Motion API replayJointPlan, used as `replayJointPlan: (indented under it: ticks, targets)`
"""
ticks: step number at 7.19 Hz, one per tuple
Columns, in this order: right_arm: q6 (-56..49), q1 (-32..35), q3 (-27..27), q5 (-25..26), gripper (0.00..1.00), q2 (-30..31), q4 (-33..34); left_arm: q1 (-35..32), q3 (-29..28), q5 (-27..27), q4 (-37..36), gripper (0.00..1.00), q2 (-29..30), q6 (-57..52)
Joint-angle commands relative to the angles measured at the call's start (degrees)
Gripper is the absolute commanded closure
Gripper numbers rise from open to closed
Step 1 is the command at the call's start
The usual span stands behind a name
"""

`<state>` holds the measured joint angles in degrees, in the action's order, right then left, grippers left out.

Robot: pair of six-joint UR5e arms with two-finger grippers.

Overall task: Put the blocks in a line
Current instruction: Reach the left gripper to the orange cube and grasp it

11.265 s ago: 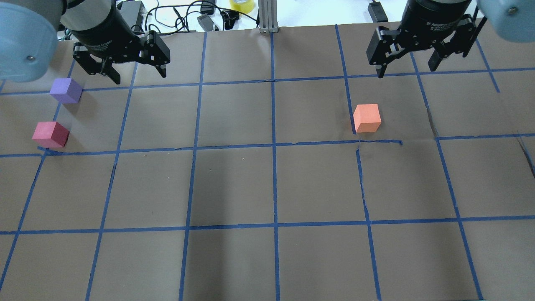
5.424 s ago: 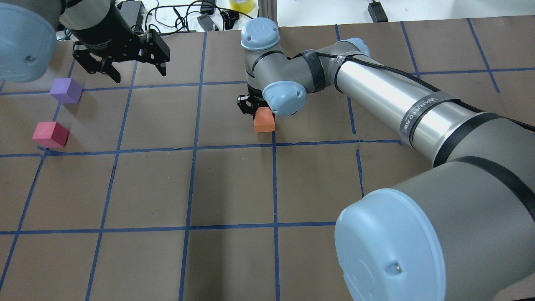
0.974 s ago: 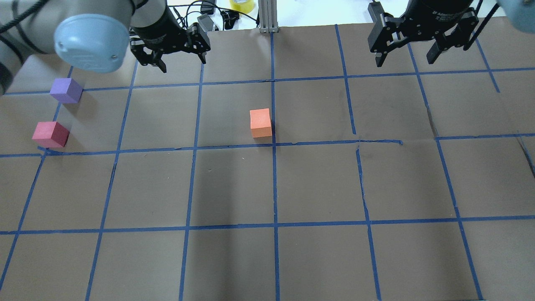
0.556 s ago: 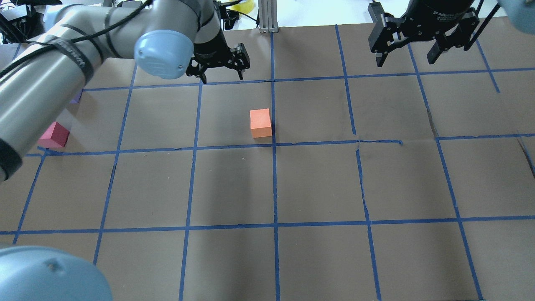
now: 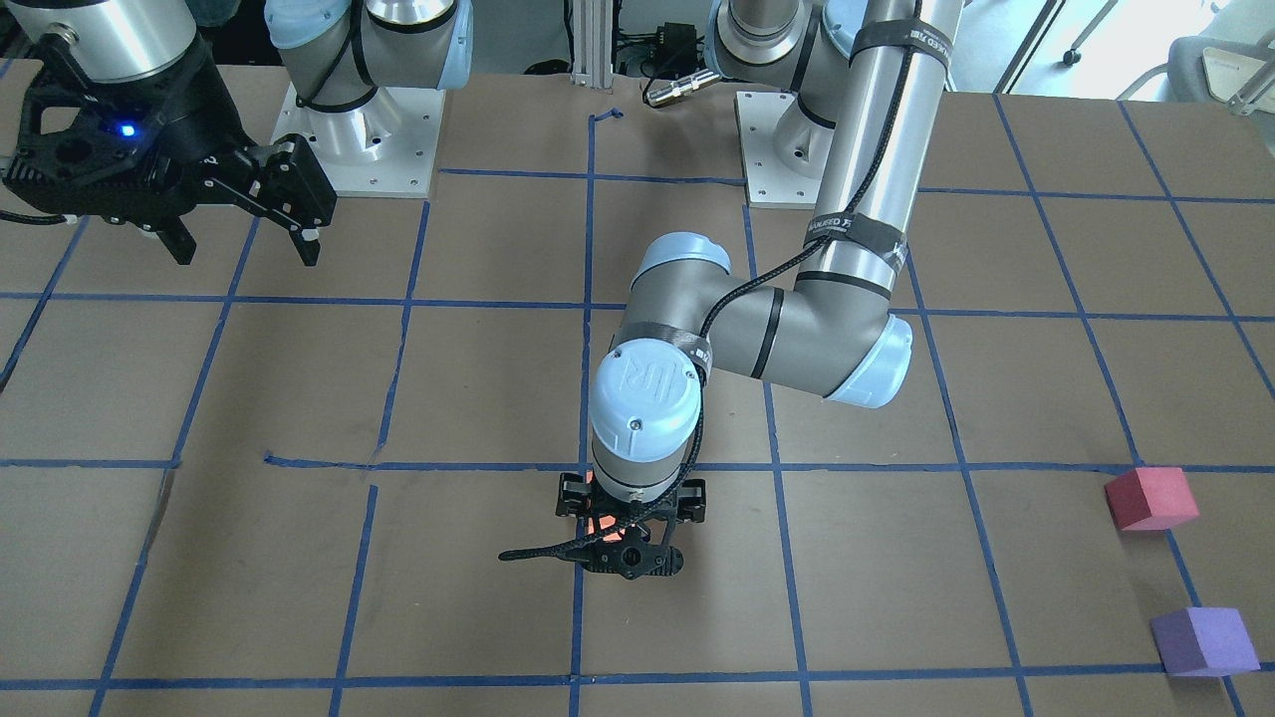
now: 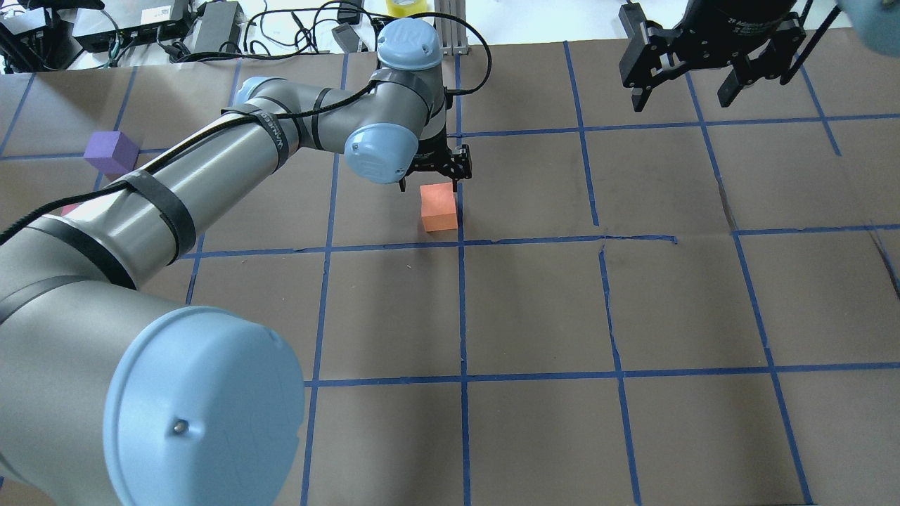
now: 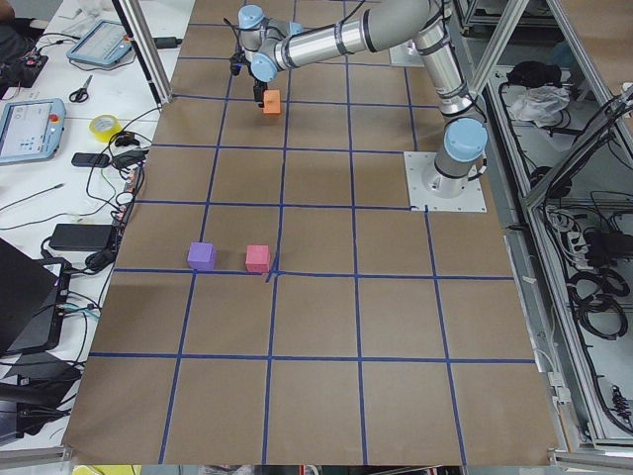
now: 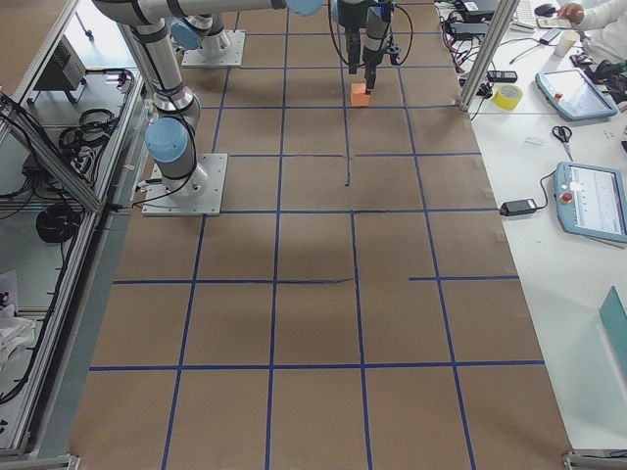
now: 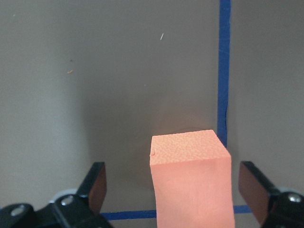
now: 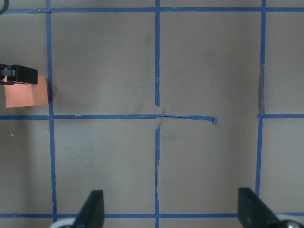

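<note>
The orange block (image 6: 439, 207) stands on the brown table near the centre, beside a blue tape line. My left gripper (image 6: 429, 184) hangs over it, open. In the left wrist view the orange block (image 9: 190, 180) stands between the two spread fingers (image 9: 97, 185), which do not touch it. The left gripper (image 5: 631, 518) hides most of the block in the front view. The purple block (image 6: 111, 151) sits at the far left. The red-pink block (image 5: 1150, 498) sits near the purple block (image 5: 1202, 642); my left arm mostly hides it in the overhead view. My right gripper (image 6: 680, 98) is open and empty, high at the back right.
Blue tape lines (image 6: 460, 316) mark a grid on the table. Cables and a yellow tape roll (image 6: 406, 7) lie beyond the far edge, next to an aluminium post (image 6: 450, 28). My left arm (image 6: 211, 176) stretches across the table's left half.
My left arm has swung from the back left to the centre and lowered its open gripper over the orange block. Earlier the right arm moved that block from the right and withdrew.
</note>
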<state>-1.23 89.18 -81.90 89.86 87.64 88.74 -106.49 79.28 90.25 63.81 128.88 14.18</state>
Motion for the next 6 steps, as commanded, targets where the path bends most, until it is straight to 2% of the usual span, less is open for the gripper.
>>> replayJointPlan:
  ticks: [1, 2, 3, 4, 5, 6]
  targets:
    - [0.0, 0.11, 0.08, -0.03, 0.0, 0.08, -0.05, -0.03, 0.0, -0.87, -0.18, 0.0, 1.19, 0.76]
    - [0.0, 0.11, 0.08, -0.03, 0.0, 0.08, -0.05, -0.03, 0.17, -0.78, -0.18, 0.11, 1.19, 0.77]
    - [0.09, 0.11, 0.08, -0.12, 0.0, 0.08, -0.05, -0.03, 0.08, -0.78, -0.09, 0.35, 1.02, 0.94]
    - [0.09, 0.11, 0.08, -0.12, 0.0, 0.08, -0.14, -0.03, 0.17, -0.87, -0.09, 0.47, 0.5, 3.12]
    - [0.09, 0.11, 0.08, -0.12, 0.0, 0.08, -0.14, -0.03, 0.61, -0.78, -0.09, 0.66, 0.14, 5.66]
    - [0.09, 0.03, -0.01, -0.12, 0.0, 0.08, -0.14, -0.03, 0.7, 0.0, -0.09, 0.66, -1.08, 8.47]
